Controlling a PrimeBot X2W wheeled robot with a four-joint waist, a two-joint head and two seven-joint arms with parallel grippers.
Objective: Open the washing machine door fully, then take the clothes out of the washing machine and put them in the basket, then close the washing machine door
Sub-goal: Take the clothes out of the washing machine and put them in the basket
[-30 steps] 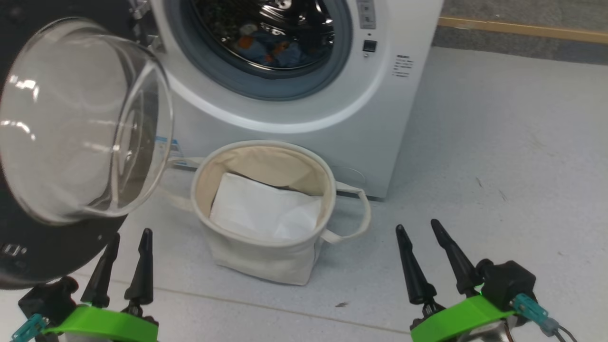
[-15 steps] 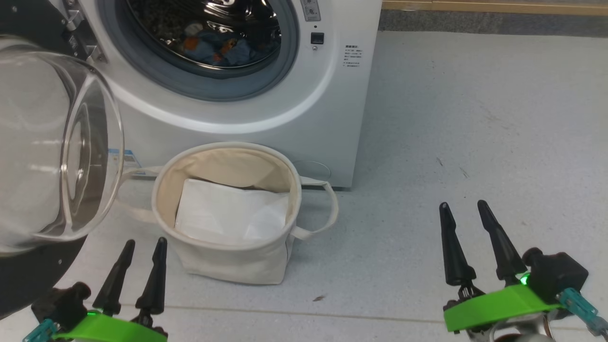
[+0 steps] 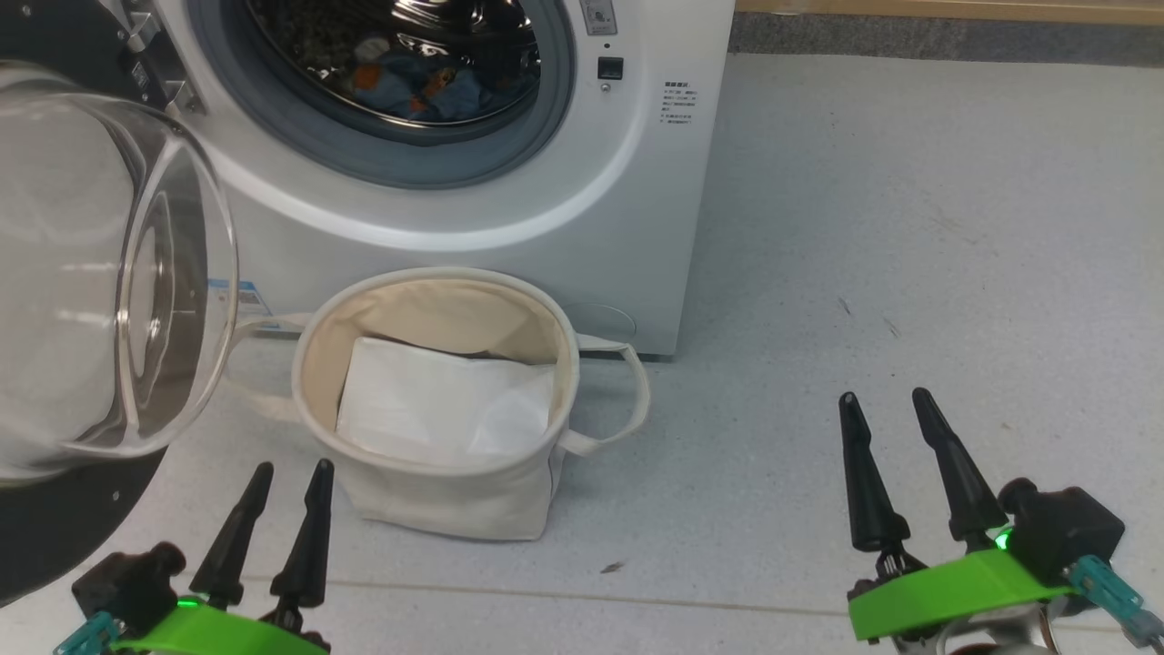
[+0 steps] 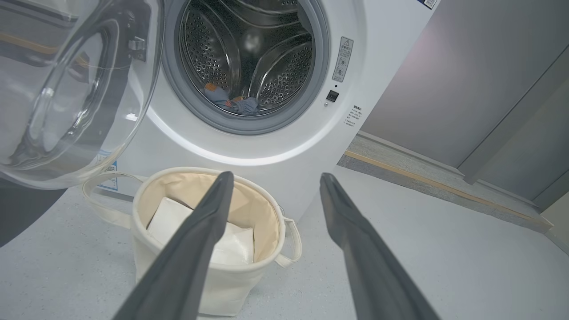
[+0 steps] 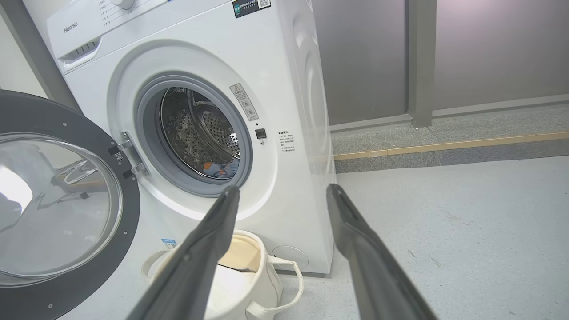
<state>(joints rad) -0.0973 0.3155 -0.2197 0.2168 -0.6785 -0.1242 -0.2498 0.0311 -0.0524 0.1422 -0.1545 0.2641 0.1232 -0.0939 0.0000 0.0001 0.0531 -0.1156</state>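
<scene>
The left gripper (image 3: 293, 466) and right gripper (image 3: 885, 395) are hanging spread and empty. Beyond, the basket (image 3: 455, 500) is sitting just before the washer (image 3: 546, 236), its door (image 3: 55, 528) swung wide. The clothes (image 3: 409, 86) are lying low in the drum (image 3: 473, 36); the reaching arm should be entering centred, clear of the door.

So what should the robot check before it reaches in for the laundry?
1. The washing machine door is swung clear of the opening: ok.
2. That door is at its full swing: cannot tell.
3. The clothes are in sight, low inside the washing machine: ok.
4. The left gripper is open and empty: ok.
5. The right gripper is open and empty: ok.
6. The basket stands upright in front of the machine, with room above the white sheet in it: ok.
</scene>
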